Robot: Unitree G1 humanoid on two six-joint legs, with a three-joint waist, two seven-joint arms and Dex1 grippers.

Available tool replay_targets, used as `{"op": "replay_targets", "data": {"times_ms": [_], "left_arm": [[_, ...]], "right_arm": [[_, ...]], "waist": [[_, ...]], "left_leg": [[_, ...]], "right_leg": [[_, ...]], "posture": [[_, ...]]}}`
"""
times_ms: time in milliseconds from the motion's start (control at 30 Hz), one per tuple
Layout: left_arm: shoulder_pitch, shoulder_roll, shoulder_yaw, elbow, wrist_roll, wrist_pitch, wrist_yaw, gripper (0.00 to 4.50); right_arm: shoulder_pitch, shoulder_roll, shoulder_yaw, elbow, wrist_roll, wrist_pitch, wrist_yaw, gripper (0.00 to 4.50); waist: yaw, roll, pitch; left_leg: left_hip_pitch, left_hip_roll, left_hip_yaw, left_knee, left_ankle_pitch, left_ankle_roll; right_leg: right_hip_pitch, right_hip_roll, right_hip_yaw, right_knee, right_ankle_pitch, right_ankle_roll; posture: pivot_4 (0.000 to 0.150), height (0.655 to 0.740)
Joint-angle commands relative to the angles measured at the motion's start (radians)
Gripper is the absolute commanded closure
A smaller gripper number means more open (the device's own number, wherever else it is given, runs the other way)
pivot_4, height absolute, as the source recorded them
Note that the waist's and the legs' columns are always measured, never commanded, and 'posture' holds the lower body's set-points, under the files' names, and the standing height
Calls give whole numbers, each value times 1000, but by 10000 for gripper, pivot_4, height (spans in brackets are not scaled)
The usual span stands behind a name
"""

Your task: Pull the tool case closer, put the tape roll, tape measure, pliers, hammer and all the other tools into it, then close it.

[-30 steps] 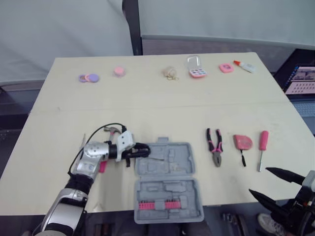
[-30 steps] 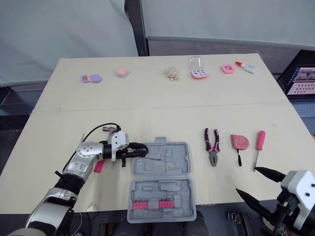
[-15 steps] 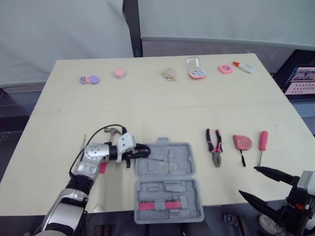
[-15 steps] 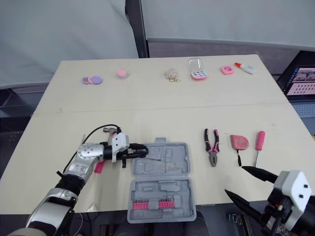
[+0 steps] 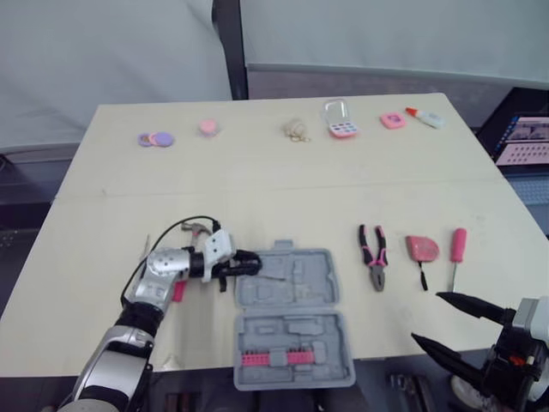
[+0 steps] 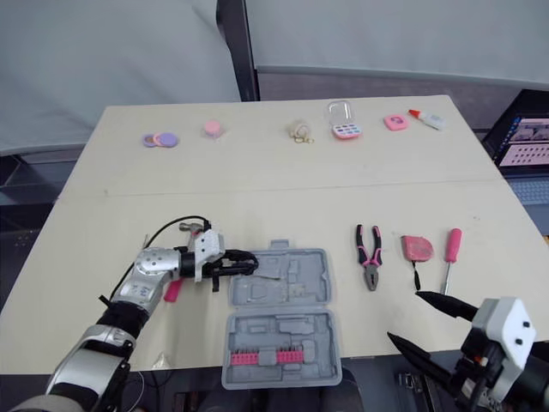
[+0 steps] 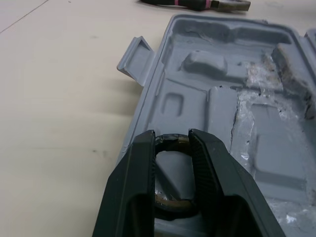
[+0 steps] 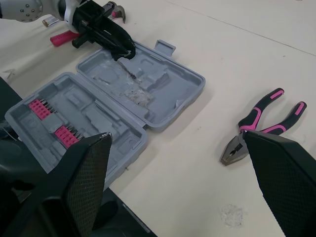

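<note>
The grey tool case (image 5: 300,279) lies open near the table's front edge, with pink bits in its near half. My left gripper (image 5: 250,257) reaches over the case's left rim, shut on the dark tape roll (image 7: 173,201). The hammer (image 5: 178,290) lies under that arm, its head (image 5: 199,227) showing beyond it. The pliers (image 5: 374,254), pink tape measure (image 5: 422,247) and pink screwdriver (image 5: 457,253) lie in a row right of the case. My right gripper (image 5: 427,317) hovers open at the front right, short of the tape measure.
Along the far edge lie small discs (image 5: 154,138), a pink puck (image 5: 207,126), a beige clump (image 5: 297,129), a compact palette (image 5: 342,120), a pink square (image 5: 392,120) and a glue bottle (image 5: 426,116). A screen (image 5: 523,142) stands off the right side.
My right gripper has drifted left and a bit farther over the table's front edge, still open. The left gripper and tape roll stay at the case's left rim.
</note>
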State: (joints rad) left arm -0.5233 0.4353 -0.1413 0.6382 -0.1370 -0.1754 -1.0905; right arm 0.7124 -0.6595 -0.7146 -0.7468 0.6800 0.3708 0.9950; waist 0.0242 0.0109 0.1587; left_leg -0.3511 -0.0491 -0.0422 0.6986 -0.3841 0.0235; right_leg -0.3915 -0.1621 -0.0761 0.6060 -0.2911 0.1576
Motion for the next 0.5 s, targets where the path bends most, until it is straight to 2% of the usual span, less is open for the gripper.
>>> {"op": "replay_targets", "data": {"times_ms": [33,200,333,433,500], "left_arm": [[12,80,79,-140,-97,162,-52,33102],[45,236,170,-431,-233,443,-96,33102],[81,322,254,-582,-335,630,-73,33102],[182,375,348,-712,-440,774,-53,33102],[318,403,422,-817,-483,816,-53,33102]], "right_arm": [[-3,-8,-9,-13,5,-5,-11,0],[-27,-23,7,6,-11,-8,-12,0],[-79,-58,50,-2,-20,37,-45,0],[-114,-86,77,-2,-6,61,-41,0],[-119,-106,105,4,-12,86,-37,0]], "waist": [[-1,0,0],[-1,0,1],[1,1,1],[-2,1,1],[-6,2,2]], "left_leg": [[0,0,0,0,0,0],[-1,1,-1,0,0,0],[-1,1,-3,0,0,0],[-1,3,-3,0,0,-1],[-1,5,-3,-1,-1,-1]], "right_leg": [[0,0,0,0,0,0],[-1,0,0,0,0,0],[0,-1,0,0,0,0],[0,-1,1,0,0,0],[0,-1,0,0,0,0]], "posture": [[1500,7400],[1500,7400],[1500,7400],[1500,7400],[1500,7400]]}}
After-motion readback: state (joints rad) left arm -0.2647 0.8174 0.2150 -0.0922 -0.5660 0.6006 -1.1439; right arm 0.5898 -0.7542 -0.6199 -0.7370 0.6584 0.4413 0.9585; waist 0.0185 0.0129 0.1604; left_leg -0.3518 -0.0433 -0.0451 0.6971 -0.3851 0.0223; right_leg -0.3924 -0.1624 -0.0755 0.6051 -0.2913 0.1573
